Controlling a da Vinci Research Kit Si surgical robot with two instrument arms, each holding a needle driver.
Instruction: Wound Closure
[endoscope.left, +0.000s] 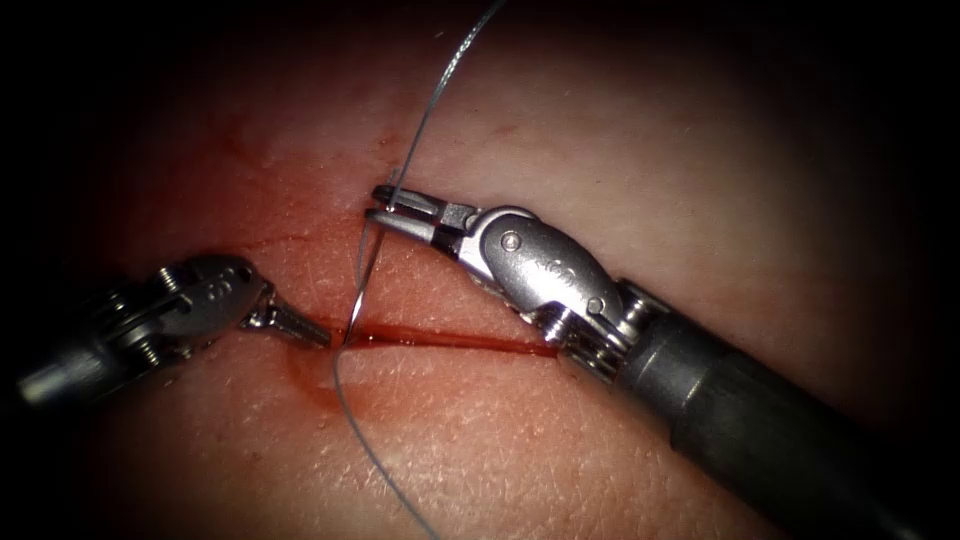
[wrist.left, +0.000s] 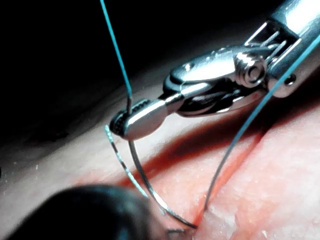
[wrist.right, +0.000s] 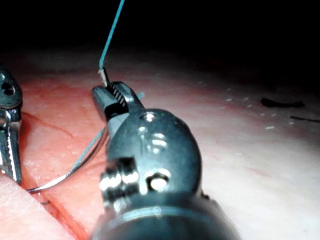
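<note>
My needle's (endoscope.left: 358, 275) tip buried in the cut (endoscope.left: 440, 340), thread (endoscope.left: 440, 90) running off the frame's top and bottom edges, left tool (endoscope.left: 318, 335) tip hard to read.

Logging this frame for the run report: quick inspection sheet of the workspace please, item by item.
Surface: tissue with a cut running across, red fluid in and around it.
Job's things: needle between the right tool's jaws near its thread end, tip in the tissue at the cut; thread runs up from the needle's end, and another length runs down across the tissue below the cut.
Clutter: small dark specks on the tissue, cannot tell what.
Grippers: right tool slightly open around the needle; left tool shut, tip at the cut's left end beside the needle, apparently holding nothing.
Cables: nothing seen.
Surroundings: dark.
</note>
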